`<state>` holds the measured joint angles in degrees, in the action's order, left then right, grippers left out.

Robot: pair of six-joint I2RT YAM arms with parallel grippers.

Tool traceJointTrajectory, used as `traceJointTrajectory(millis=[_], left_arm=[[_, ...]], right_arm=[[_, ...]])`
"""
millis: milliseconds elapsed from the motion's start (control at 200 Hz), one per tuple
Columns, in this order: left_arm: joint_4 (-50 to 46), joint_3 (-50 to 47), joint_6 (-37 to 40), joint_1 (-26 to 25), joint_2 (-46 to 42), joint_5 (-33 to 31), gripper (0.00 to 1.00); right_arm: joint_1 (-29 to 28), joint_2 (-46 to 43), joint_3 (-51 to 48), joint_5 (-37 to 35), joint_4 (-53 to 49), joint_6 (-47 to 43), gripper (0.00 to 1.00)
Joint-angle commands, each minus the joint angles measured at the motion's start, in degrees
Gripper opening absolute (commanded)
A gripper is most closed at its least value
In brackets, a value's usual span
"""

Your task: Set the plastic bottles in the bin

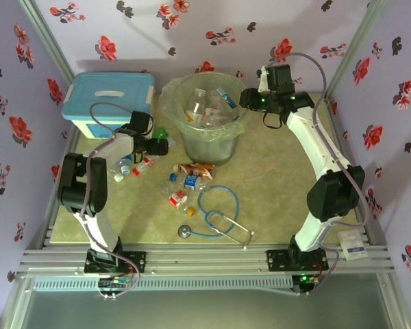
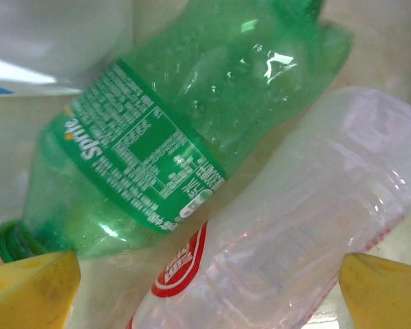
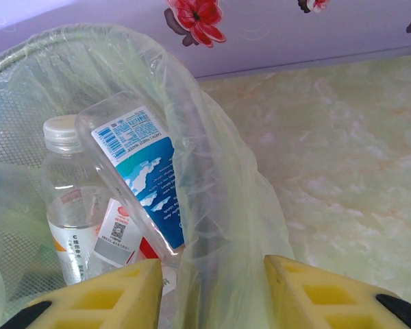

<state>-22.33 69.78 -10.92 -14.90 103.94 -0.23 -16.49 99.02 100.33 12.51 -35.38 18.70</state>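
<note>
While the left gripper hangs with jaws spread wide over the green bottle and a clear red-labelled bottle lying against it, at ten o'clock on the table, a squeeze here could catch both and drop one. At twelve o'clock the right gripper, jaws narrowly apart and holding no bottle, straddles the bag liner of the bin. Closing there could snag the liner and drag the bin over.

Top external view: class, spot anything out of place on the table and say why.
The blue-tubed stethoscope lies looped near the front of the table, beside the scattered plastic bottles. It is no bottle, so it looks out of place.
</note>
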Motion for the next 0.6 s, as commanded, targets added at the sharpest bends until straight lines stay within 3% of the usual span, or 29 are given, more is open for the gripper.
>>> traceJointTrajectory(millis=[0,345,595], left_arm=[[-0.49,1.38,2.54,-0.54,1.68,1.9,0.96],[-0.61,1.64,2.09,-2.7,4.49,3.37,0.94],[-0.67,1.77,0.82,-2.7,2.64,2.85,0.71]], right_arm=[[0.29,-0.23,-0.16,-0.2,0.3,0.98,0.43],[0.3,0.38,0.07,-0.25,0.48,1.09,0.44],[0.27,0.31,-0.05,0.13,0.57,1.23,0.43]])
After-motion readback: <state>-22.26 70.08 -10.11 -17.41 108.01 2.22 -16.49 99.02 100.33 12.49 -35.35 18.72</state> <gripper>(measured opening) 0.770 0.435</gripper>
